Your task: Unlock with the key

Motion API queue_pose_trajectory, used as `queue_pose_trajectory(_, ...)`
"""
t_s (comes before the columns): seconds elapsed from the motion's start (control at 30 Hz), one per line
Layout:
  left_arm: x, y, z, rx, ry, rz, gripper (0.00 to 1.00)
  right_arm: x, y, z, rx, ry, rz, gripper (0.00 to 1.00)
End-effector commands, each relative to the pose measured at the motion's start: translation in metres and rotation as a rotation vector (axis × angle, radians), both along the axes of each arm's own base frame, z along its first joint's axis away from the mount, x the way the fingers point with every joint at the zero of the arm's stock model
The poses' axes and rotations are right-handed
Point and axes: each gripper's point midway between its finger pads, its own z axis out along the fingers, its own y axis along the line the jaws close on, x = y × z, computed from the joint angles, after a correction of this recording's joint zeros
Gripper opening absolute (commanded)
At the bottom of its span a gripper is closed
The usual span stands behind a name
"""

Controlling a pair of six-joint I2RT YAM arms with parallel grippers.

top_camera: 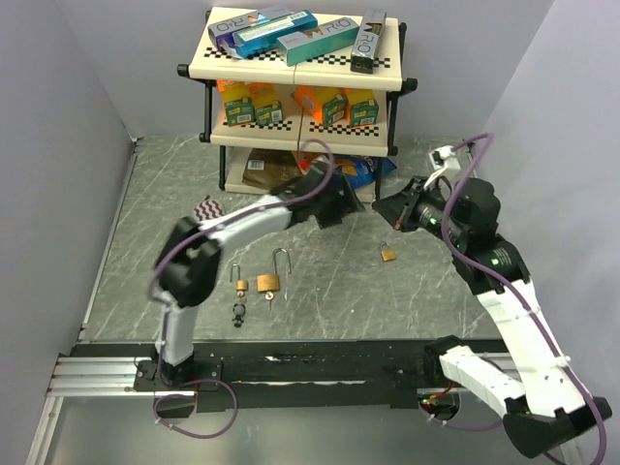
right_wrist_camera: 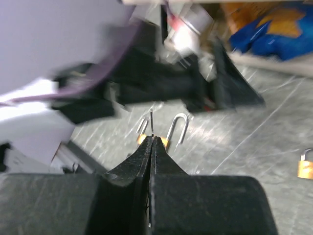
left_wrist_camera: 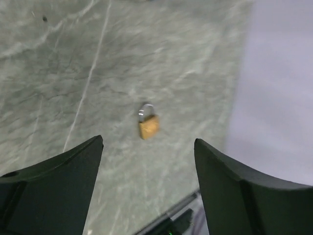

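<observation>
a cream rack (top_camera: 291, 70) stands at the far end of the grey marbled bench (top_camera: 320, 310). on its top shelf lie a purple box (top_camera: 250, 21), two teal boxes (top_camera: 317, 41) and a black box (top_camera: 369, 41). orange-green cartons (top_camera: 250, 105) line the middle shelf. beneath sit a brown bag (top_camera: 262, 167) and a blue bag (top_camera: 366, 170). a zigzag-patterned piece (top_camera: 208, 208) lies on the bench, nearer and to the left.

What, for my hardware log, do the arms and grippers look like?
Left arm and right arm both have white shells with black joints and looping purple cables. Fingers are matte black, tapered wedges. A green light glows on the right arm.
</observation>
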Motion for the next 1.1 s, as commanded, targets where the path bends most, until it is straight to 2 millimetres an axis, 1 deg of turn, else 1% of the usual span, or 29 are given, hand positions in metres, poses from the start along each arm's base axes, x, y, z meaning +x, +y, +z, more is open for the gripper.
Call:
queue_pose_trajectory(0.0, -0.005, -0.033, -0.043, 0.138, 0.113, -0.004, 0.79, -0.002, -0.022, 0.025, -0.001, -0.078, -0.123, 0.0)
queue_pose_trajectory(0.03, -0.006, -0.041, -0.048, 0.149, 0.115, -0.019, 0.78, -0.003, -0.022, 0.025, 0.011, -0.075, -0.125, 0.0)
queue_pose_trajectory(0.07, -0.009, -0.054, -0.06, 0.17, 0.129, -0.041, 0.76, -0.006, -0.023, 0.027, 0.02, -0.081, -0.124, 0.0)
queue_pose_trajectory(0.1, -0.01, -0.059, -0.067, 0.183, 0.136, -0.05, 0.76, -0.008, -0.022, 0.024, 0.022, -0.075, -0.118, 0.0)
queue_pose_trajectory(0.13, -0.012, -0.064, -0.073, 0.197, 0.143, -0.06, 0.75, -0.009, -0.022, 0.024, 0.027, -0.075, -0.116, 0.0)
queue_pose_trajectory(0.17, -0.013, -0.072, -0.083, 0.206, 0.156, -0.069, 0.74, -0.01, -0.022, 0.026, 0.03, -0.08, -0.116, 0.0)
queue_pose_trajectory(0.23, -0.018, -0.078, -0.096, 0.22, 0.182, -0.069, 0.7, -0.012, -0.023, 0.026, 0.026, -0.083, -0.115, 0.0)
queue_pose_trajectory(0.27, -0.021, -0.086, -0.106, 0.225, 0.19, -0.077, 0.68, -0.013, -0.024, 0.026, 0.026, -0.085, -0.118, 0.0)
queue_pose_trajectory(0.33, -0.027, -0.093, -0.116, 0.241, 0.207, -0.086, 0.67, -0.014, -0.025, 0.024, 0.023, -0.091, -0.122, 0.0)
queue_pose_trajectory(0.37, -0.029, -0.103, -0.124, 0.246, 0.21, -0.097, 0.67, -0.015, -0.026, 0.024, 0.025, -0.093, -0.124, 0.0)
queue_pose_trajectory(0.4, -0.033, -0.104, -0.13, 0.265, 0.226, -0.104, 0.67, -0.016, -0.026, 0.023, 0.025, -0.091, -0.122, 0.0)
queue_pose_trajectory(0.47, -0.036, -0.111, -0.14, 0.273, 0.238, -0.107, 0.66, -0.018, -0.026, 0.024, 0.025, -0.098, -0.117, 0.0)
queue_pose_trajectory(0.53, -0.037, -0.113, -0.146, 0.275, 0.244, -0.106, 0.62, -0.02, -0.026, 0.025, 0.024, -0.105, -0.113, 0.0)
queue_pose_trajectory(0.57, -0.034, -0.108, -0.151, 0.299, 0.231, -0.085, 0.6, -0.021, -0.026, 0.026, 0.024, -0.109, -0.113, 0.0)
queue_pose_trajectory(0.7, -0.031, -0.096, -0.168, 0.376, 0.204, -0.082, 0.56, -0.022, -0.027, 0.025, 0.021, -0.114, -0.115, 0.0)
queue_pose_trajectory(0.73, -0.033, -0.095, -0.172, 0.39, 0.204, -0.091, 0.56, -0.022, -0.027, 0.025, 0.022, -0.117, -0.112, 0.0)
queue_pose_trajectory(0.77, -0.035, -0.092, -0.181, 0.419, 0.205, -0.109, 0.55, -0.022, -0.026, 0.024, 0.023, -0.119, -0.111, 0.0)
queue_pose_trajectory(0.83, -0.038, -0.093, -0.187, 0.439, 0.193, -0.137, 0.54, -0.022, -0.026, 0.024, 0.024, -0.12, -0.108, 0.0)
queue_pose_trajectory(0.93, -0.045, -0.088, -0.205, 0.515, 0.185, -0.176, 0.51, -0.022, -0.027, 0.025, 0.025, -0.121, -0.111, 0.0)
queue_pose_trajectory(0.97, -0.048, -0.08, -0.211, 0.555, 0.191, -0.194, 0.51, -0.022, -0.026, 0.024, 0.024, -0.12, -0.111, 0.0)
queue_pose_trajectory(1.07, -0.053, -0.067, -0.224, 0.633, 0.187, -0.233, 0.48, -0.021, -0.028, 0.024, 0.019, -0.124, -0.117, 0.0)
